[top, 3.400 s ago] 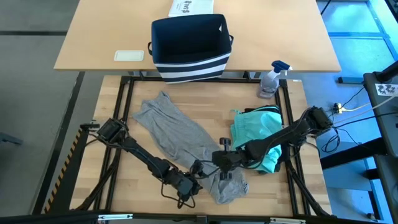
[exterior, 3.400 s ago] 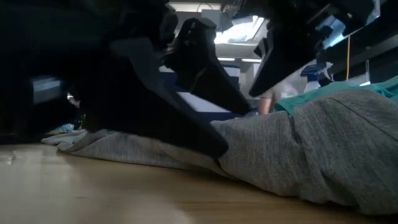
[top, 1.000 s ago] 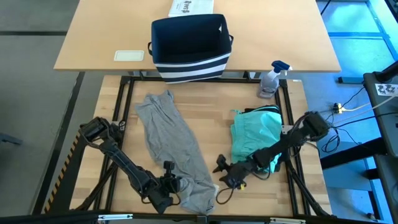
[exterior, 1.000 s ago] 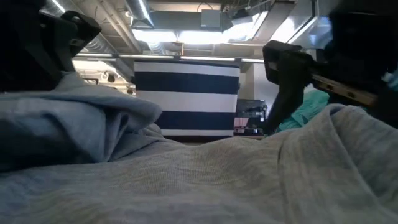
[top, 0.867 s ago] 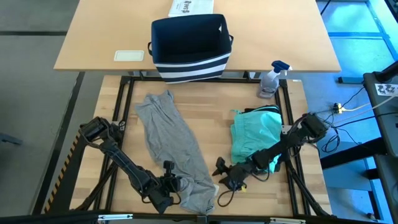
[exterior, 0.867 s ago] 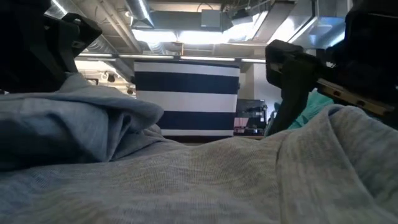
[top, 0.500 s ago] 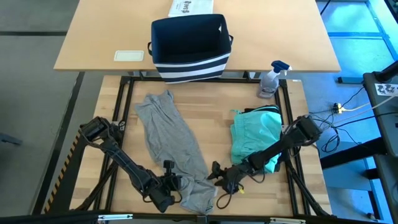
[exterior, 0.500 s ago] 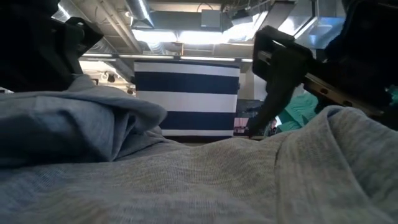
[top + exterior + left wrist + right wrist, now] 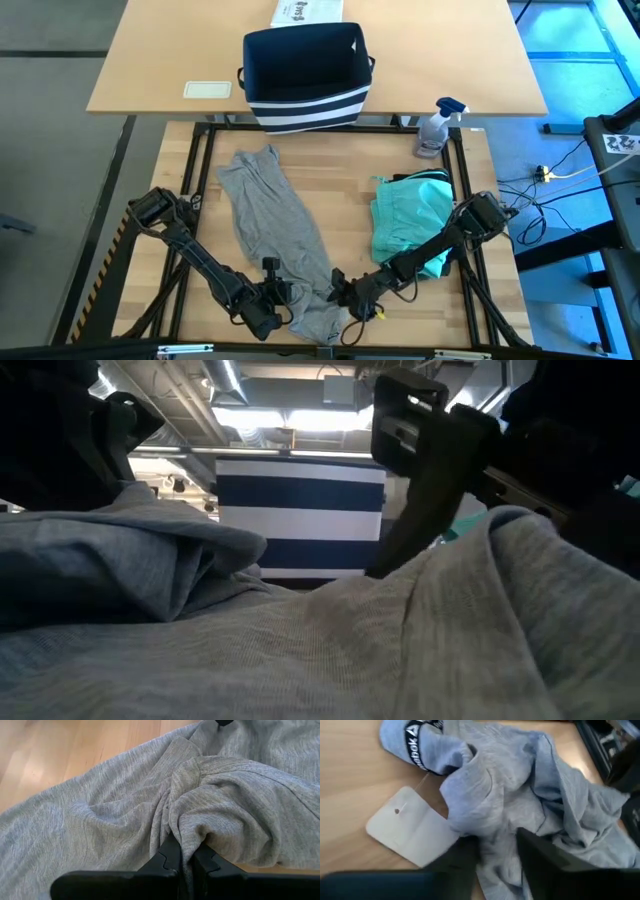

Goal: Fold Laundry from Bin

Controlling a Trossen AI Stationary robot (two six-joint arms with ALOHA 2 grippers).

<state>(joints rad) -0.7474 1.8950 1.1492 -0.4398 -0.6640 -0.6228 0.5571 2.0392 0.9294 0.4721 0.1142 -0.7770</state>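
Observation:
A long grey garment (image 9: 275, 210) lies on the wooden table, stretching from the far left to the near middle, where it is bunched. My left gripper (image 9: 285, 298) is shut on the left side of that bunched near end. My right gripper (image 9: 335, 288) has reached the same end from the right, and grey cloth (image 9: 520, 775) fills the gap between its fingers. A black lettered band (image 9: 415, 745) and a white tag (image 9: 410, 827) lie beside that cloth. The navy striped bin (image 9: 305, 65) stands at the far side. A teal piece (image 9: 410, 215) lies on the right. My left gripper pinches a gathered fold of the grey cloth (image 9: 187, 832) between its two fingers, several layers bunched together. The fingers slant down from the table's left. The cloth around the fold lies slack on the table. My right gripper has a bunch of the grey cloth (image 9: 497, 840) between its two fingers, at the garment's near end beside the white tag. The fingers (image 9: 540, 855) slant down from the table's right. The cloth rests on the table, heaped up beside the gripper.
A spray bottle (image 9: 438, 125) stands at the far right of the work area. Next to the bin are a white printed box (image 9: 305, 12) and a white card (image 9: 207, 89). Bare wood shows between the grey garment and the teal piece.
My right gripper has moved down and toward the table's near edge, to the grey garment's near end. In the low view the cloth beside it now bulges higher. The rest of the garment lies less slanted than before.

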